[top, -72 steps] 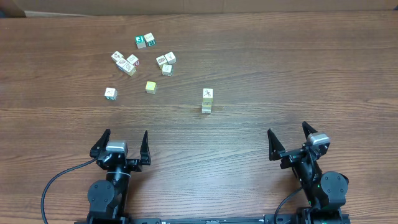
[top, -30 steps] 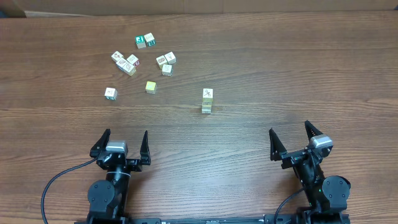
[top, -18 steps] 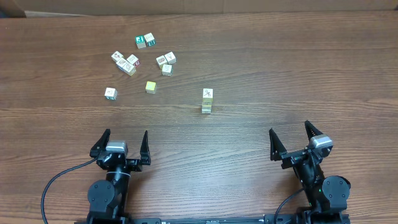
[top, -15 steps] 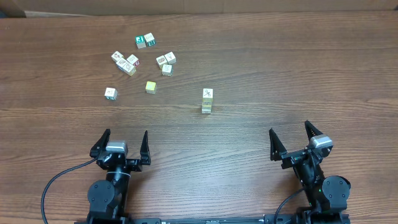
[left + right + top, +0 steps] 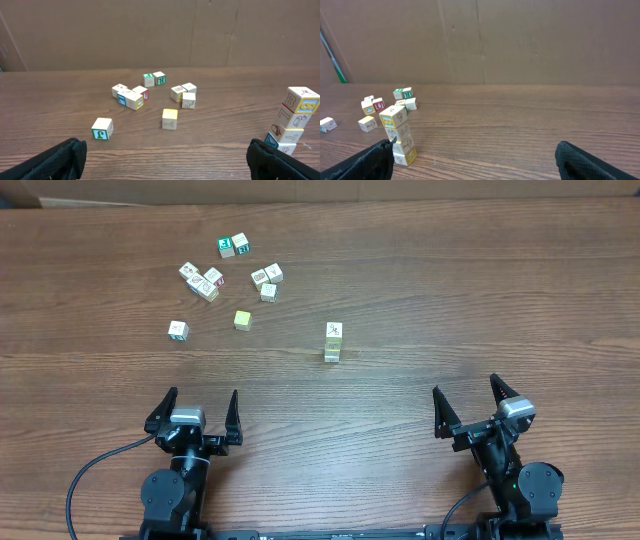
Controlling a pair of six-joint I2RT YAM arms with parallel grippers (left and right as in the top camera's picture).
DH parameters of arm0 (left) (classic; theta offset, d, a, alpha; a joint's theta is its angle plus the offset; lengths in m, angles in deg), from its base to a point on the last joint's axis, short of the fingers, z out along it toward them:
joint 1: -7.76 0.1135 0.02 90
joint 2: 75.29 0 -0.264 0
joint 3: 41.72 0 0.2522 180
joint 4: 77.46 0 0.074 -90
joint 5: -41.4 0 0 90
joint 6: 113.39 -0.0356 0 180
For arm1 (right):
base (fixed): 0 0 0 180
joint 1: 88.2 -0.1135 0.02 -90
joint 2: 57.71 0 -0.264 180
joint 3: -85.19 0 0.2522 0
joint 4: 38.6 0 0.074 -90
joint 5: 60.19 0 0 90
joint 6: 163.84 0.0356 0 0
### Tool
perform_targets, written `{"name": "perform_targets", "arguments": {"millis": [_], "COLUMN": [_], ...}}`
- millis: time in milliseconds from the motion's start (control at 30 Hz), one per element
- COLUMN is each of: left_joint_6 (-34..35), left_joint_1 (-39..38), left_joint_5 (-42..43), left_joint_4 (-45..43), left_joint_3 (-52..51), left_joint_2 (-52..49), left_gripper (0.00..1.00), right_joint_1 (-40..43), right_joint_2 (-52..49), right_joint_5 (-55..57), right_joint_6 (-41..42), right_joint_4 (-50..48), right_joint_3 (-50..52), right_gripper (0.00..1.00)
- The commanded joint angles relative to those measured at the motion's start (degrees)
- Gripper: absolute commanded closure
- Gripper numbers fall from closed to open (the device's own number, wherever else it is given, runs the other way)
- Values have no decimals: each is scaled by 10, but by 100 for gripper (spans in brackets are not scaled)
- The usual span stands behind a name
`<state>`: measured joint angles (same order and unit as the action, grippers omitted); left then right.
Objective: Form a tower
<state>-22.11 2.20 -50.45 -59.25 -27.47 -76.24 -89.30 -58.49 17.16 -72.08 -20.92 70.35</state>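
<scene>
Left gripper (image 5: 202,392): jaws are spread to their widest and nothing is held; it sits raised at the near left of the table (image 5: 480,280).
Right gripper (image 5: 463,385): jaws are likewise spread wide with nothing between them; it sits at the near right.
Tower (image 5: 333,340): one is seen, upright at mid-table, farther out than both grippers and well apart from each. Four levels are counted in the right wrist view (image 5: 398,135); its foot is partly hidden in the left wrist view (image 5: 295,120).
Loose cubes (image 5: 268,292): eleven are counted, all left of the tower and toward the far left — a green pair (image 5: 234,246) farthest back, a tight cluster of four, a group of three, one yellow cube (image 5: 242,320) and one single cube (image 5: 178,330) nearest the left.
Edges: the far edge of the table is backed by a cardboard wall (image 5: 480,40); the near edge is taken up by the two arm bases.
Open room: bare wood is seen between each gripper and the tower, and across the whole right half — the tower's left side is the crowded one.
</scene>
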Motion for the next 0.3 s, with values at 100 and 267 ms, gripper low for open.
{"name": "perform_targets", "arguments": {"millis": [100,267], "left_joint_6": [-9,-9], "left_joint_1": [4,4], "left_joint_5": [8,8], "left_joint_4": [-1,-1], "left_joint_3": [-2,-2], "left_joint_2": [7,7], "left_gripper": [0,0], "right_joint_1": [4,4], "right_joint_2": [6,6], "right_joint_5": [6,6], "right_joint_6": [3,3], "right_joint_4": [-3,-3], "right_joint_3": [6,6], "right_gripper": [0,0]}}
